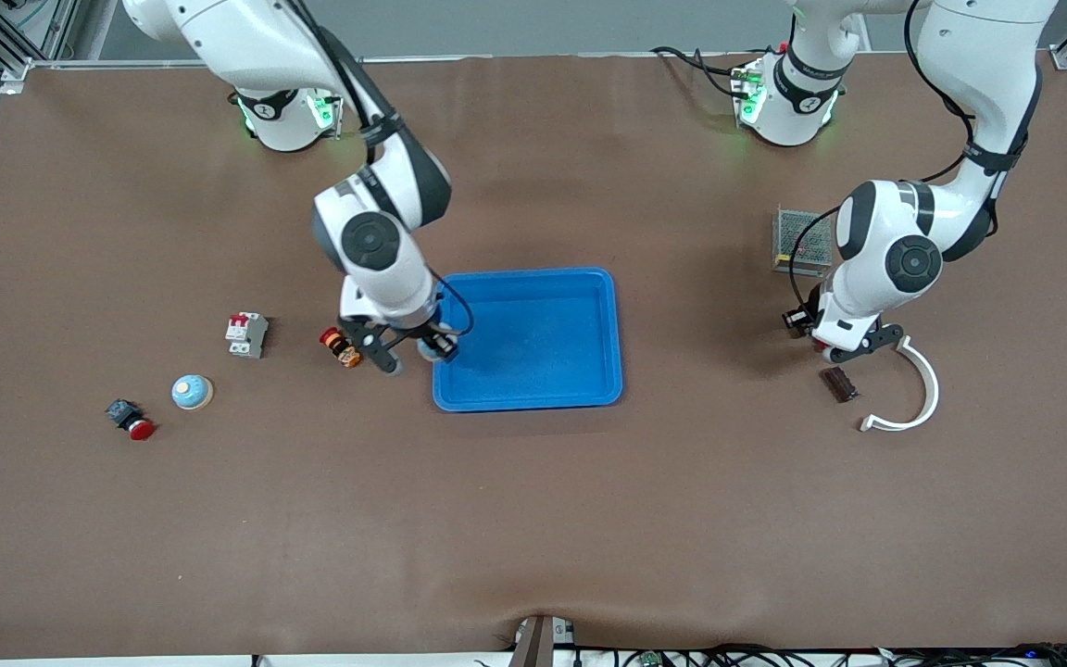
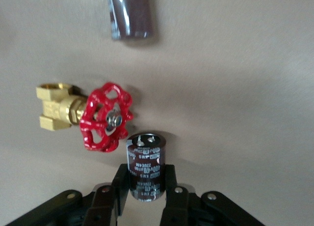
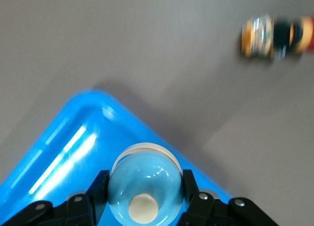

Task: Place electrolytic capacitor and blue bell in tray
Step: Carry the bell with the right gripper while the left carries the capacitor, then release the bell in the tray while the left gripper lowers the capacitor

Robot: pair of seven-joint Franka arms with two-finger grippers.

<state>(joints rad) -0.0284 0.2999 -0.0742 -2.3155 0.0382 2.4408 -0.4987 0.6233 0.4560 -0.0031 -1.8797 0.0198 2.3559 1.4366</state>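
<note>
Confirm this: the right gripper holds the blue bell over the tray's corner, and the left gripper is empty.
Not quite. The left gripper is not empty: the left wrist view shows its jaws shut on the capacitor. The rest stands: the right gripper holds the blue bell over the tray's corner.

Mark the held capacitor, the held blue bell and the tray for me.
electrolytic capacitor [image 2: 145, 167], left wrist view, printed side of its can.
blue bell [image 3: 145, 184], right wrist view, its glossy dome.
tray [image 1: 543, 338], front view, bare floor at its middle.
</note>
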